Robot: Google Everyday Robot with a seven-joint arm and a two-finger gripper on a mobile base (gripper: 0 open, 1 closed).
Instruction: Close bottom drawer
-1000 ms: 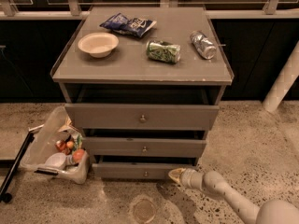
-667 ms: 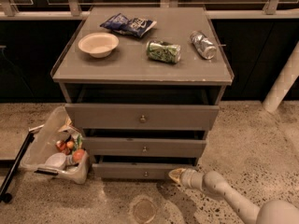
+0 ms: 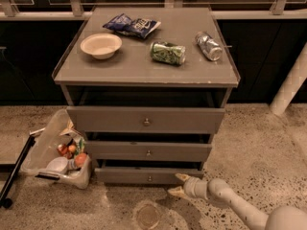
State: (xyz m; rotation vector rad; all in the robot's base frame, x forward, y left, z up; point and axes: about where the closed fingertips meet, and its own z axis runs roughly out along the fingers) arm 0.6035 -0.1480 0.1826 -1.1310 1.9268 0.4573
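The bottom drawer is the lowest and slimmest of three grey-brown fronts, with a small round knob. It stands slightly pulled out, as do the two drawers above it. My gripper is low near the floor, just in front of the drawer's right end. Its two pale fingers are spread open and hold nothing; the upper fingertip is at or very near the drawer front. The white arm runs off to the lower right.
On the cabinet top lie a white bowl, a blue chip bag, a green can and a silver can. A clear bin of items stands on the floor at the left. A white post is at the right.
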